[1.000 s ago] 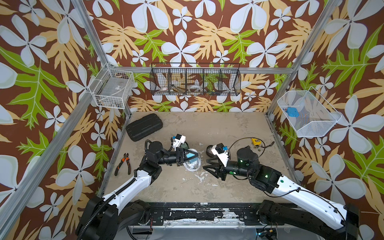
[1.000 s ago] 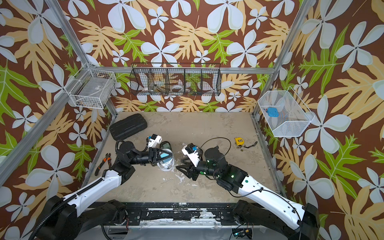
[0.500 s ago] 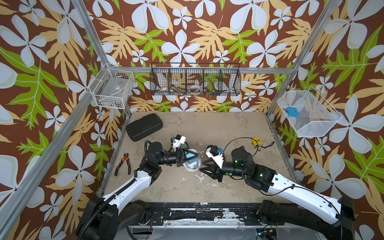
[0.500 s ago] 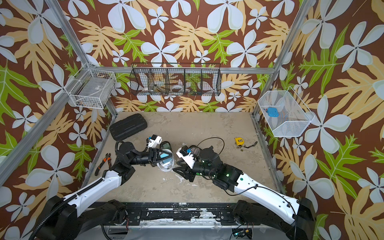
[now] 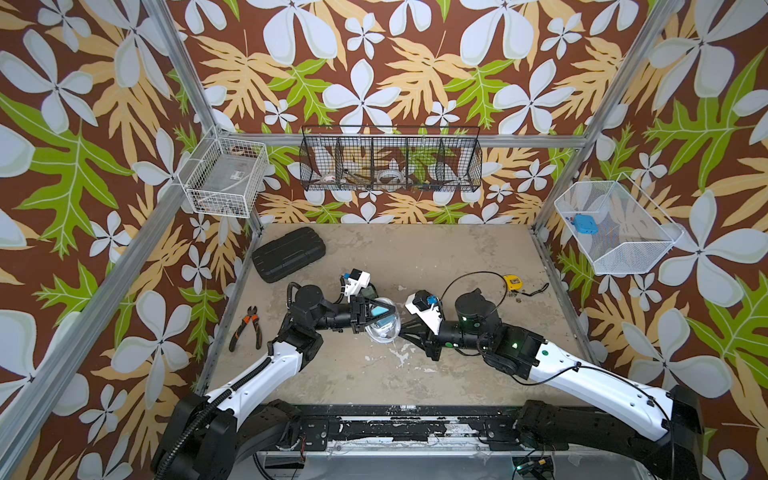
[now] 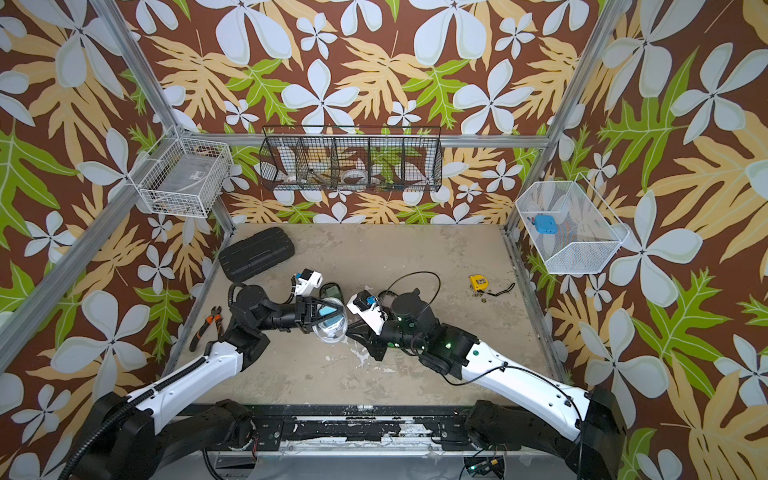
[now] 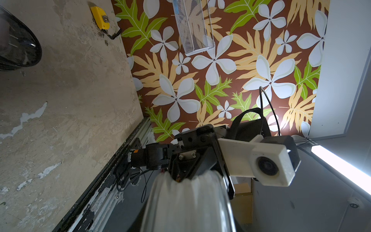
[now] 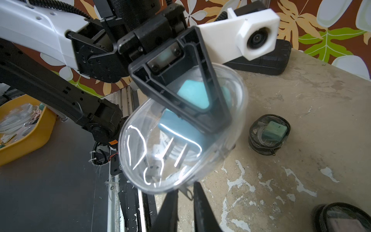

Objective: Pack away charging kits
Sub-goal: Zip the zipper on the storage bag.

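Held above the table [image 5: 457, 257] by left gripper [image 5: 374, 311]: clear pouch [image 8: 180, 160] containing teal plug block [image 8: 180, 128] and white cable [image 8: 174, 153]. Pinched at the rim by right gripper [image 8: 185, 197], seemingly on the zip tab [image 8: 188, 192]. Likely light, soft, slippery; safest grip at rim.

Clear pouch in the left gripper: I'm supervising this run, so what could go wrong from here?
The lifted clear pouch hangs from the left gripper; a tug by the right gripper at its zipper tab might pull it free. The teal plug and cable inside could drop onto the table.
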Robot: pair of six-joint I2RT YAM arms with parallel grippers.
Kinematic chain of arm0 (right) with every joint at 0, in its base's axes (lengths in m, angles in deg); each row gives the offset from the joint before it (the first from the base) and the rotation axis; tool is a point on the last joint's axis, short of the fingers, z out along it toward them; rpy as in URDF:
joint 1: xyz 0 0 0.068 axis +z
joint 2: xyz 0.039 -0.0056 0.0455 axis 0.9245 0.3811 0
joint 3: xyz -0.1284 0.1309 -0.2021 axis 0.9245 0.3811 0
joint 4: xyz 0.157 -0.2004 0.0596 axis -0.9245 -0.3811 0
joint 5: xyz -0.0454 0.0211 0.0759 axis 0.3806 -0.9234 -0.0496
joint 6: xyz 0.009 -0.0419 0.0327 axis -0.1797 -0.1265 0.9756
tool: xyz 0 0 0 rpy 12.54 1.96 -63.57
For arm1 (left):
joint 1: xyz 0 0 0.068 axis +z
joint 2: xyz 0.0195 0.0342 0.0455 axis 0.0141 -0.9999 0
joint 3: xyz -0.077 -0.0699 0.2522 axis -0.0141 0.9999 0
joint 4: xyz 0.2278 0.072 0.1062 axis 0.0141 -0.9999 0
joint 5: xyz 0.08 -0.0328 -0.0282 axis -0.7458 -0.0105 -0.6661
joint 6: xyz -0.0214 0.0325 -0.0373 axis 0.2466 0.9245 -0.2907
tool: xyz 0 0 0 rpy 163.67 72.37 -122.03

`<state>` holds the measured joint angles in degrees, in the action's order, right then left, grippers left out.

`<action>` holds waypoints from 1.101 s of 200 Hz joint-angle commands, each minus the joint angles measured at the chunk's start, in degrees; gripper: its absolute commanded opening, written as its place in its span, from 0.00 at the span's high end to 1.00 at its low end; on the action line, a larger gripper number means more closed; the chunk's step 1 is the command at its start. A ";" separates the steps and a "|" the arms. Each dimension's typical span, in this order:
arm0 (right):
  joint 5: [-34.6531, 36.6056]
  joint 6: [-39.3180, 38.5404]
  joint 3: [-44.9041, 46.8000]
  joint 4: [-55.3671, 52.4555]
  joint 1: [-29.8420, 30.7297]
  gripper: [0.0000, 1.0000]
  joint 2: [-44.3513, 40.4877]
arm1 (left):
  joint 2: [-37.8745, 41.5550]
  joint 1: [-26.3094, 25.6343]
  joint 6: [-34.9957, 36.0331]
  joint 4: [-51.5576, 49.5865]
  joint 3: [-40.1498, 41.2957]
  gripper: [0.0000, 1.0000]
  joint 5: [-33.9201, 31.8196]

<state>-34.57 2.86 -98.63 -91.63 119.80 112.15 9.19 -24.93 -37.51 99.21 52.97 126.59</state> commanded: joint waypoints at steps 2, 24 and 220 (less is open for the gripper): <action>1.09 -0.48 0.15 0.69 0.18 0.98 -0.20 | -0.08 -0.05 -1.67 3.89 -0.02 0.88 0.90; 3.13 -0.39 0.64 1.08 0.18 1.00 -1.75 | -0.01 -0.05 -1.99 4.22 0.07 0.88 0.94; 26.77 0.62 -6.34 -1.58 0.18 1.00 2.04 | 1.68 -0.12 9.17 -7.36 1.79 1.00 4.14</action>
<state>-20.30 2.93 -105.10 -99.89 120.53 114.56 10.99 -24.84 -30.21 94.69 54.59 121.30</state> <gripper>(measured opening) 0.048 0.337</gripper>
